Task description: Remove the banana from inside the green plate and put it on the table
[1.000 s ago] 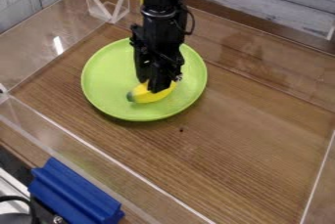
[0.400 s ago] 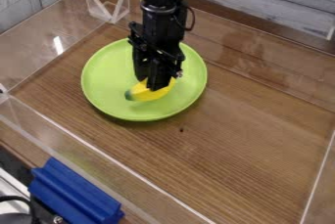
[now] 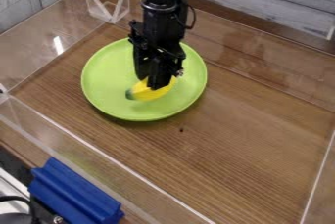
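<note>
Clear acrylic walls ring the brown wood-grain table, where a round green plate sits toward the back left and a blue ridged block lies at the near edge. Reaching almost straight down into the plate, the black gripper is clenched on the banana, whose yellow body shows just below the fingers and lies inside the plate's rim.

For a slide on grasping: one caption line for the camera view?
Gripper, pointing down, shut on the banana inside the green plate on the table.
</note>
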`<state>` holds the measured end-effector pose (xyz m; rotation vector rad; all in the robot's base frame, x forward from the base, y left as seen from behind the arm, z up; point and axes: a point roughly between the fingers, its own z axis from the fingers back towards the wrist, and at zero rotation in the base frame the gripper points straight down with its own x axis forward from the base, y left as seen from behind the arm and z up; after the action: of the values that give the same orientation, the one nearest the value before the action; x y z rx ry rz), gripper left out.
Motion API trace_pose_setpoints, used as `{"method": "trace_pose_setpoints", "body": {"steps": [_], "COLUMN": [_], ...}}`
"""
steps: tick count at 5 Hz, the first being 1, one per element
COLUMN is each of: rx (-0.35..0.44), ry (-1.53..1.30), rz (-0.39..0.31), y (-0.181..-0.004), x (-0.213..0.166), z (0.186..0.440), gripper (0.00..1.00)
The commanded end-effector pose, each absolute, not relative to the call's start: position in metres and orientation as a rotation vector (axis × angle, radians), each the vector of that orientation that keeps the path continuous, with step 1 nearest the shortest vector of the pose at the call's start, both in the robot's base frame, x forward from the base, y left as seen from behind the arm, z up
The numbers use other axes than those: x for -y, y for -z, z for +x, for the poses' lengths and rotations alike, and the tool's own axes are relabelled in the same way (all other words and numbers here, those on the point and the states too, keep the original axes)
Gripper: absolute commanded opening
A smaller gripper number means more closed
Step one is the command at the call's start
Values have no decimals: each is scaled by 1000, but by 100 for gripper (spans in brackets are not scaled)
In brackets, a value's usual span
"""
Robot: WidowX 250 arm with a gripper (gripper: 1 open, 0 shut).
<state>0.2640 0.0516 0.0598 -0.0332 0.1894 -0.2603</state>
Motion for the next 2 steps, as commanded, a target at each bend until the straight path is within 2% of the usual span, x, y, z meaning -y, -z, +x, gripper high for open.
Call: {"method": "trace_pose_setpoints", "body": {"steps": [1, 2], "rx": [-94, -97], "ry": [269, 268], "rz": [4, 3], "y": [-89, -91], "x": [-52, -50], "z": [275, 274], "gripper": [0, 0]}}
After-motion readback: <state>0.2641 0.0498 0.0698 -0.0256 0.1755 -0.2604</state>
